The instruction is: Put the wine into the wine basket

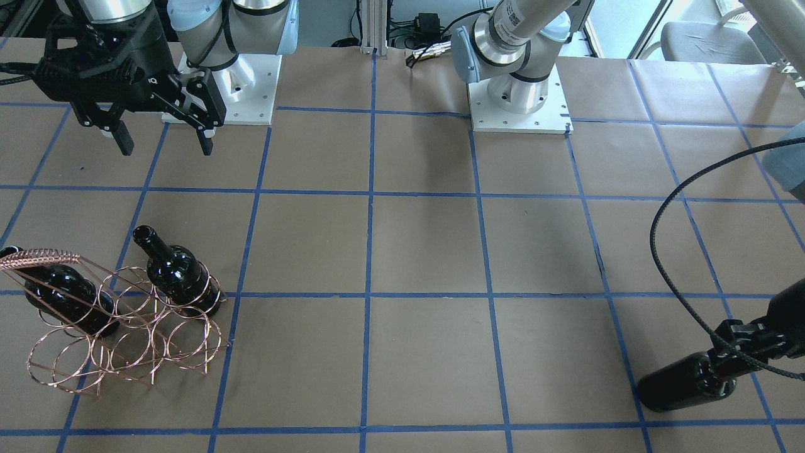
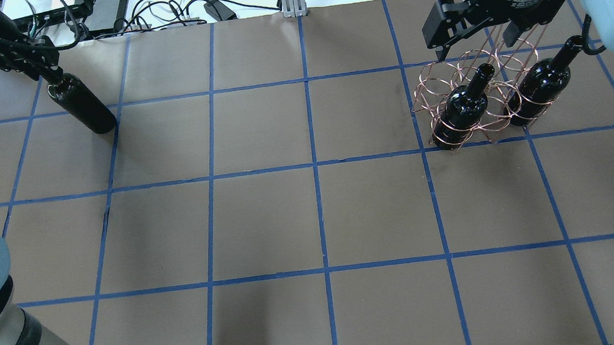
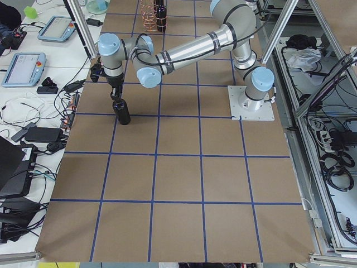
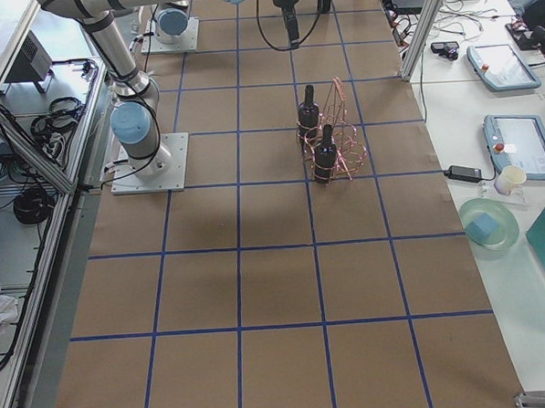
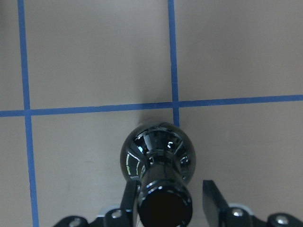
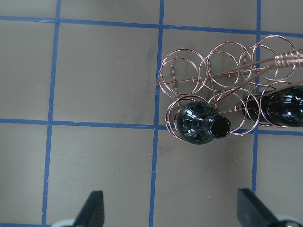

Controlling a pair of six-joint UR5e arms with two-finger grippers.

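Note:
The wine basket (image 1: 126, 327) is a copper wire rack at the table's right side (image 2: 478, 96). Two black wine bottles stand in its loops (image 6: 199, 124) (image 6: 284, 109). A third wine bottle (image 2: 81, 106) stands upright on the table at the far left (image 1: 685, 380). My left gripper (image 5: 168, 198) is around its neck: one finger (image 5: 130, 198) touches the neck, while the other (image 5: 210, 198) stands a little apart. My right gripper (image 6: 173, 213) is open and empty, hovering above the table beside the basket (image 1: 163, 135).
Brown paper with a blue tape grid covers the table (image 2: 316, 216). The arm bases (image 1: 519, 94) stand at the robot's edge. Several basket loops (image 6: 182, 73) hold nothing. A black cable (image 1: 666, 251) loops near the left arm.

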